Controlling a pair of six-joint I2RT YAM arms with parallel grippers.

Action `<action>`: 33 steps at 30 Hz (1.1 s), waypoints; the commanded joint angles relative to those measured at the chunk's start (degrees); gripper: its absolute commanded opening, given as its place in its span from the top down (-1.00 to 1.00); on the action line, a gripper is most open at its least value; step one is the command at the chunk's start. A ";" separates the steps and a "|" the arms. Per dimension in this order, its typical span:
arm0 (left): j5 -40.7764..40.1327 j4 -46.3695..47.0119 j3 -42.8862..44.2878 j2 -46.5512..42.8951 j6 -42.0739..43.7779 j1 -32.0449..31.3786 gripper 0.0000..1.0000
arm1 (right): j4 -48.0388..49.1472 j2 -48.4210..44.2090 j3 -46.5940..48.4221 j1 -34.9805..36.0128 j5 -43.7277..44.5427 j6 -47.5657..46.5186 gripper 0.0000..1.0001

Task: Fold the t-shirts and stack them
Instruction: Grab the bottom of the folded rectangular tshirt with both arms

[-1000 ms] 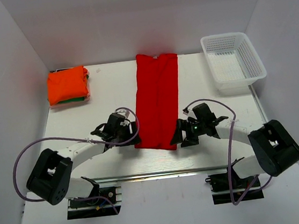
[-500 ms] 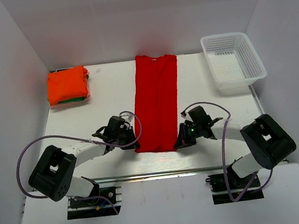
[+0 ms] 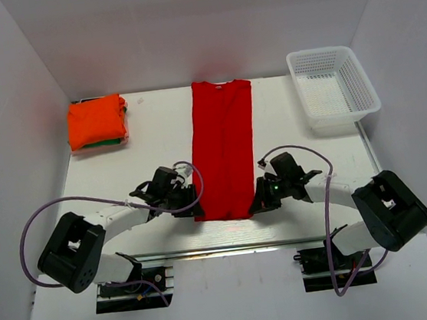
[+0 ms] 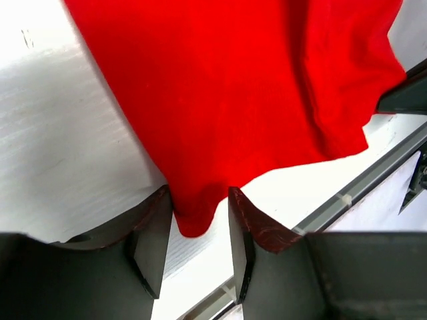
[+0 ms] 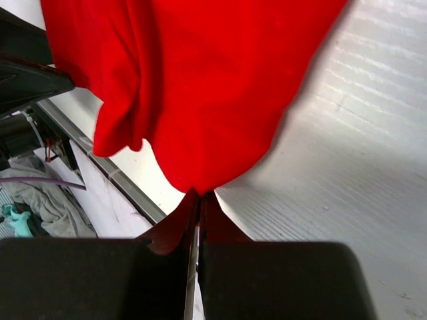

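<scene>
A bright red t-shirt [image 3: 224,147], folded into a long narrow strip, lies down the middle of the white table [image 3: 142,145]. My left gripper [image 3: 196,206] sits at its near left corner. In the left wrist view the jaws [image 4: 198,217] stand apart, open, with the red corner [image 4: 193,213] hanging between them and touching the left finger [image 4: 155,230]. My right gripper [image 3: 255,201] is at the near right corner. Its jaws [image 5: 199,195] are shut on the tip of the red cloth [image 5: 200,87]. A folded orange t-shirt [image 3: 96,121] lies on a green one [image 3: 107,142] at the far left.
A white mesh basket [image 3: 334,88] stands at the far right corner. White walls enclose the table on three sides. A metal rail [image 3: 239,246] runs along the near edge, just on the near side of both grippers.
The red t-shirt has barely moved. Both grippers have closed in on its near corners, and the right one has shut on its corner.
</scene>
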 commanded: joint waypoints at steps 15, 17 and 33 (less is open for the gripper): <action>1.50 -2.39 -1.72 -2.91 0.99 -1.26 1.00 | -0.30 -2.14 -2.06 0.75 -1.35 -0.85 1.00; 2.12 -4.57 -1.10 -6.32 0.99 -1.26 1.00 | -1.61 -4.14 -1.80 1.10 -1.35 -0.94 1.00; -6.22 -8.79 16.90 -0.93 -2.18 -0.38 1.00 | -8.64 -5.14 12.26 0.23 10.95 -4.19 1.00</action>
